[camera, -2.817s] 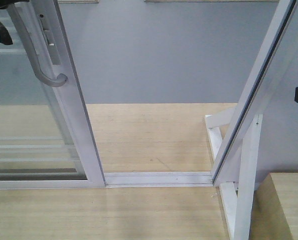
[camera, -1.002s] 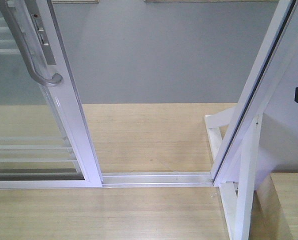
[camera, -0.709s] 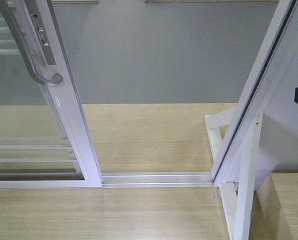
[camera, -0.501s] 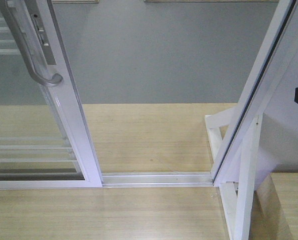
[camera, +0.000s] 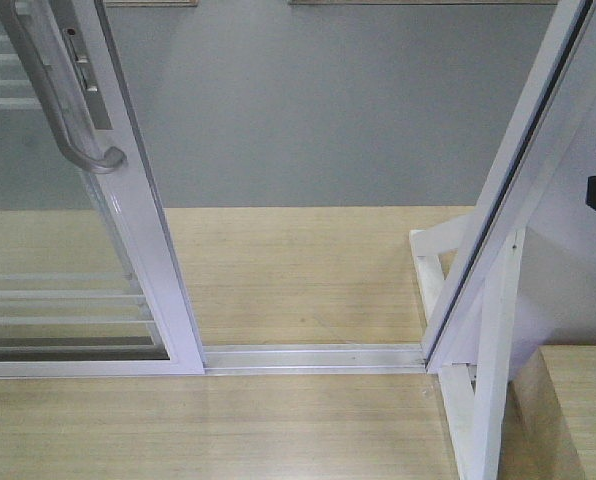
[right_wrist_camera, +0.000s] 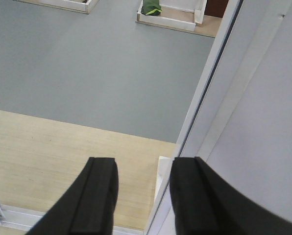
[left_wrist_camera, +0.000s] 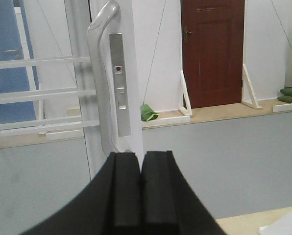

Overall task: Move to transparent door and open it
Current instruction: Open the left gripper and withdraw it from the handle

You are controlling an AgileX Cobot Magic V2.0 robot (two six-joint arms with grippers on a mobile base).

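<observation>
The transparent door (camera: 148, 230) stands at the left of the front view, clear glass in a white frame. Its curved grey handle (camera: 66, 110) and lock plate (camera: 83, 70) sit on the edge stile. An open gap lies between the stile and the right frame post. In the left wrist view the handle (left_wrist_camera: 99, 73) and lock plate (left_wrist_camera: 120, 88) stand just beyond my left gripper (left_wrist_camera: 140, 157), which is shut and empty. My right gripper (right_wrist_camera: 141, 171) is open and empty, beside the frame post (right_wrist_camera: 209, 88).
A floor track (camera: 313, 357) crosses the gap. The white frame post (camera: 508, 190) with its brace (camera: 493, 360) stands on the right. Thin horizontal bars (camera: 48, 300) show through the glass. A wooden box (camera: 578, 410) sits at the bottom right. Grey floor (camera: 328, 110) lies beyond.
My left gripper, seen at the handle 2.8 s ago, has left the front view, and the door has slid a little to the left. In the last second nothing visibly moved.
</observation>
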